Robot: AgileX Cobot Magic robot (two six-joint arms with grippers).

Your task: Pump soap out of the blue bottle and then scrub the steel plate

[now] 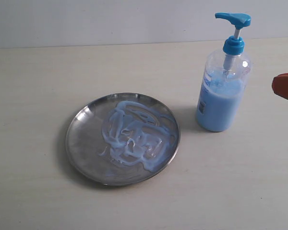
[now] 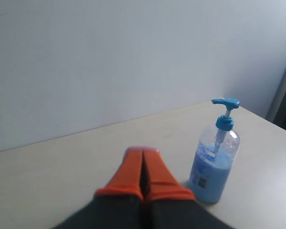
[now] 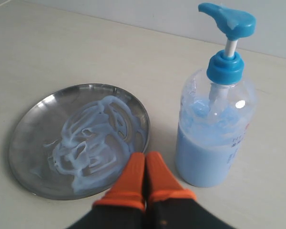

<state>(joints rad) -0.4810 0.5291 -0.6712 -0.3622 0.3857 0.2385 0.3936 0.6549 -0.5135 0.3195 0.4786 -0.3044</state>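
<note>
The steel plate [image 1: 122,138] lies on the table, its middle smeared with swirls of pale blue soap [image 1: 132,135]. To its right stands the blue bottle [image 1: 224,81], upright, pump head up. My right gripper [image 1: 285,86] shows only as an orange tip at the right edge of the exterior view. In the right wrist view this gripper [image 3: 145,156] is shut and empty, hanging between the plate [image 3: 33,129] with its soap [image 3: 88,143] and the bottle [image 3: 214,129]. My left gripper [image 2: 142,151] is shut and empty too, with the bottle [image 2: 213,162] beside it; the exterior view does not show it.
The pale tabletop [image 1: 43,76] stretches around plate and bottle. A light wall [image 1: 110,19] rises behind the table's far edge. A grey upright edge [image 2: 282,90] shows beyond the table's corner in the left wrist view.
</note>
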